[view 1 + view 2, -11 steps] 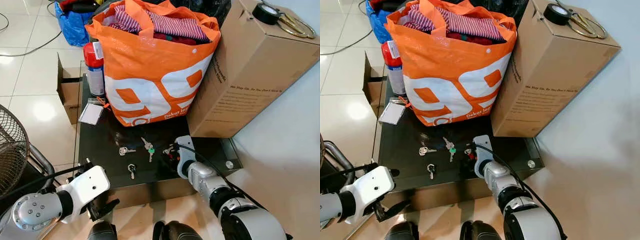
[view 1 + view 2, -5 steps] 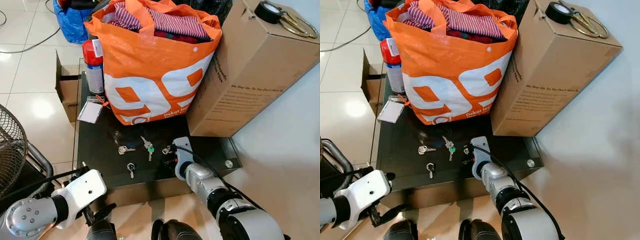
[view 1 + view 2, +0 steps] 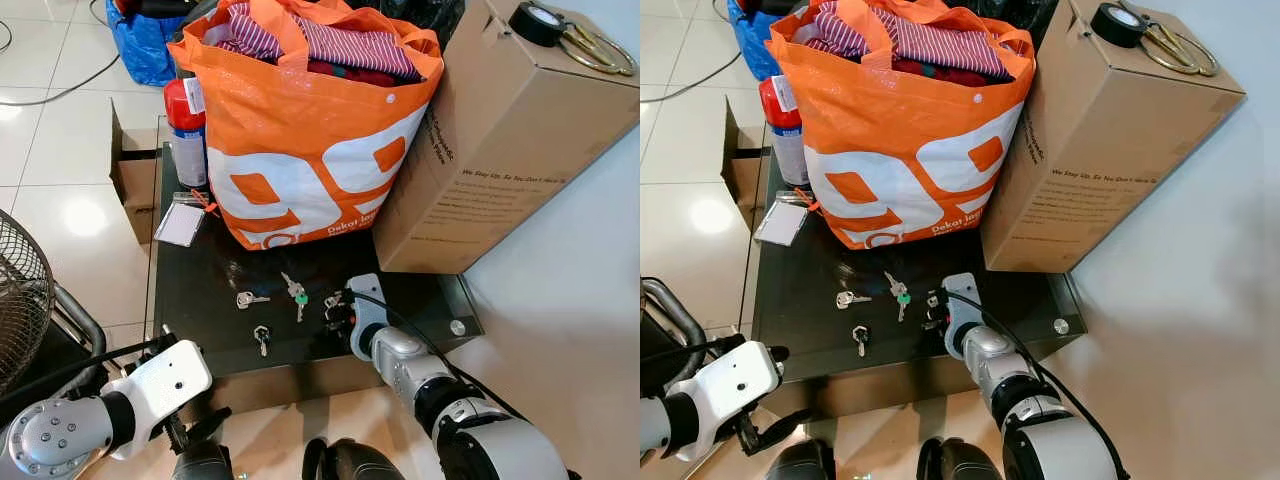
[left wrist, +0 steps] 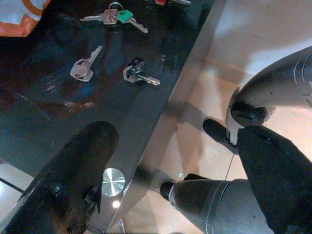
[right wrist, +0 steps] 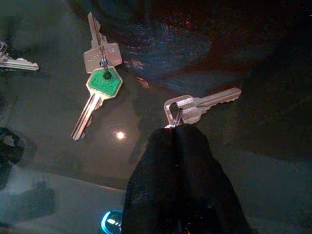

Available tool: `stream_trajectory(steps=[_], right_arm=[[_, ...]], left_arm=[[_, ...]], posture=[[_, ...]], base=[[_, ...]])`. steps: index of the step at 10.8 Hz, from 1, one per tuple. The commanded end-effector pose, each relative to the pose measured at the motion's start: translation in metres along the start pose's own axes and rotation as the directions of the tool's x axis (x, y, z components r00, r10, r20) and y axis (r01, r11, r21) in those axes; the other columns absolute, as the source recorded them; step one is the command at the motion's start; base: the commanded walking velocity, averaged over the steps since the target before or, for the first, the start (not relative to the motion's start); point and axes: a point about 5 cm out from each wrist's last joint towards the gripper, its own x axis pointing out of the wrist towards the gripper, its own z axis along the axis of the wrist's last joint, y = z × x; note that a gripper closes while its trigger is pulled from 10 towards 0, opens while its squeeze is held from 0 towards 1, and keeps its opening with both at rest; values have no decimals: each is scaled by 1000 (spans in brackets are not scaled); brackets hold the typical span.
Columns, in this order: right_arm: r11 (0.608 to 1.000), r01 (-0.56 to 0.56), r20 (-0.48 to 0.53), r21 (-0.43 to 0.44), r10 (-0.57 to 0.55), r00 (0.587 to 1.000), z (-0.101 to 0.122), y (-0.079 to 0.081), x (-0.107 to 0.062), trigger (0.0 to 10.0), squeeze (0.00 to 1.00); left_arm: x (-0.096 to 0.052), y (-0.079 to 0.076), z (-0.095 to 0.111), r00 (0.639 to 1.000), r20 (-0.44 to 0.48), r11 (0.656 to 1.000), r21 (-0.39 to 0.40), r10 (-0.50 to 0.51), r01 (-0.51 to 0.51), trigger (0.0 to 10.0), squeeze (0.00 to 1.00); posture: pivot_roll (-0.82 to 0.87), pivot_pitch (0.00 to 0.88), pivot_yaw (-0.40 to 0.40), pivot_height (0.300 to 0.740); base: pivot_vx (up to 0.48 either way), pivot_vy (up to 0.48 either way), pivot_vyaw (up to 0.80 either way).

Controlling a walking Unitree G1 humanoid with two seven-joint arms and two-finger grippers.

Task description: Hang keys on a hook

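Several keys lie on the black glass table (image 3: 200, 290): a silver key (image 3: 246, 299), a green-tagged pair (image 3: 296, 293) and a black-headed key (image 3: 262, 338). My right gripper (image 3: 340, 310) rests low on the table's front right part. In the right wrist view it (image 5: 174, 127) is shut, its tips pinching the ring of another silver key (image 5: 202, 104) that still lies flat on the glass. The green-tagged pair (image 5: 101, 85) lies just beside it. My left gripper (image 3: 197, 432) hangs open below the table's front left corner, with nothing between its fingers (image 4: 73, 180).
A full orange bag (image 3: 310, 130) and a big cardboard box (image 3: 500, 140) take up the back of the table. A red spray can (image 3: 187, 125) and a card (image 3: 182, 226) sit at the left. A wire fan (image 3: 20, 300) stands on the floor at the left.
The view has shifted slightly. My left arm has stayed about where it was. My right gripper stays at the silver key on the glass.
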Motion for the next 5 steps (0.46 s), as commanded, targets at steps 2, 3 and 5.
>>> stream_trajectory(steps=[2,3,5], right_arm=[[999,26,-11,32,-26,1000,-8,-5,-2,0,0],[999,29,-2,39,-29,1000,-6,-6,-3,0,0],[998,37,39,58,-39,998,5,-16,-5,0,0]], left_arm=[[0,-2,4,1000,16,1000,4,3,-3,10000,0],[3,-2,4,1000,23,1000,4,5,-5,10000,0],[19,5,11,997,68,1000,9,27,-27,10000,0]], posture=[[191,172,-218,740],[184,164,-219,740],[148,103,-203,740]], base=[[0,0,0],[0,0,0],[0,0,0]])
